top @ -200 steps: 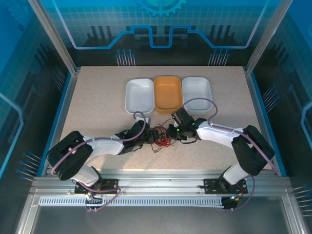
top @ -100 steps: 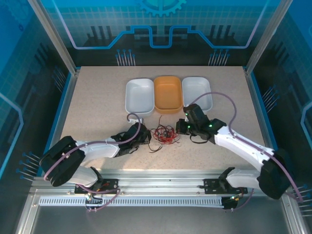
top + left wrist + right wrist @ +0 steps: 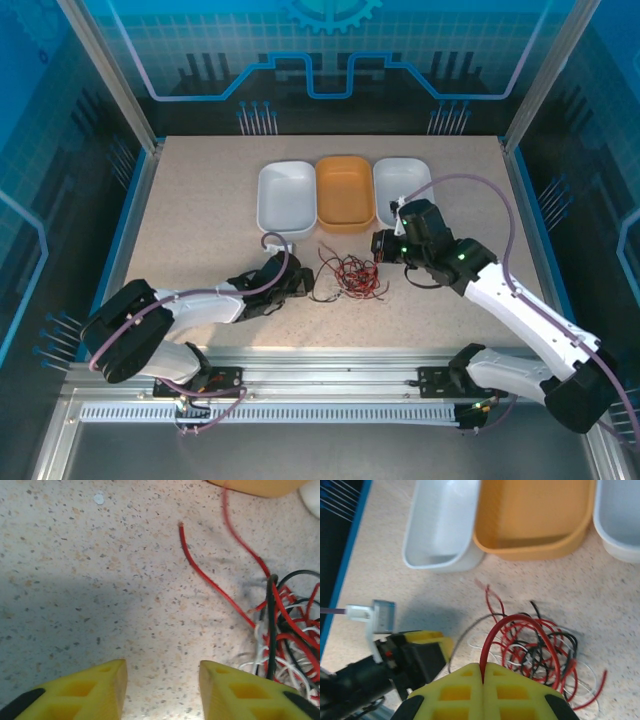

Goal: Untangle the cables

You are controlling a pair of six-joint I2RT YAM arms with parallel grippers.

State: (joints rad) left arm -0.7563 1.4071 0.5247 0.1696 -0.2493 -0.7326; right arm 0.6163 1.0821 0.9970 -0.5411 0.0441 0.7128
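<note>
Two arms are seen from above, reaching inward over the bench (image 3: 200, 210) toward the cables (image 3: 348, 276). These lie as one loose heap of red, black and pale strands in front of the orange tray (image 3: 345, 193). A left white tray (image 3: 287, 197) and a right white tray (image 3: 403, 185) are set either side of the orange one. The left end effector (image 3: 298, 288) is set low, just beside the heap's left edge. The right end effector (image 3: 383, 247) is held at the heap's upper right. The cables are thus flanked from opposite sides, presumably so that a strand drawn one way can be resisted from the other.

From the left wrist, the yellow fingers (image 3: 95, 690) are shown spread wide with only bare bench between them, so nothing is gripped. The cables (image 3: 285, 630) are found to the right of the gap, near the right finger. A loose red end (image 3: 200, 565) is stretched away from them across the bench. The wide opening is judged to be readiness for taking a strand.

From the right wrist, the fingers (image 3: 455, 692) are shown pressed fully together on a red wire (image 3: 520, 622). It arches up out of the cables (image 3: 540, 652) in a loop and is pinched at the seam between the tips. That strand is raised above the rest, probably so that it can be drawn free. The left end effector (image 3: 427, 652) is seen at lower left, near the heap's edge.
</note>
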